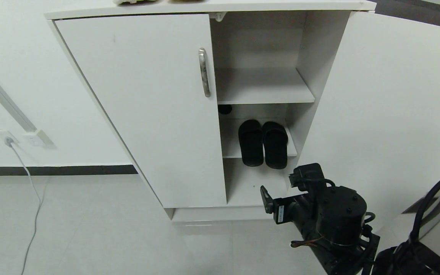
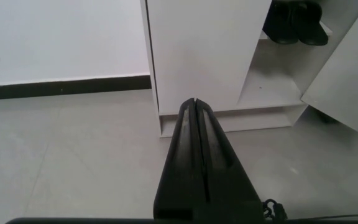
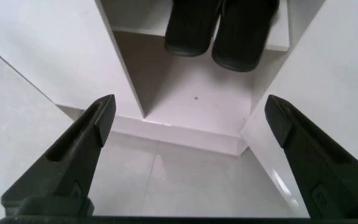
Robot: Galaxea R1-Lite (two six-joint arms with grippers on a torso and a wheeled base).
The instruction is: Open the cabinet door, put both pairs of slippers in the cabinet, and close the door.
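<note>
Right gripper [image 3: 189, 106] hangs released, empty, below the slippers [image 1: 262, 143]; I'd back clear before pushing the door [image 1: 388, 95] shut.

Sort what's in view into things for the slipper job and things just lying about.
For the job: cabinet, its open door, black slippers inside it, open right gripper, shut left gripper.
Lying about: wall socket, grey cable trailing to the floor.
</note>
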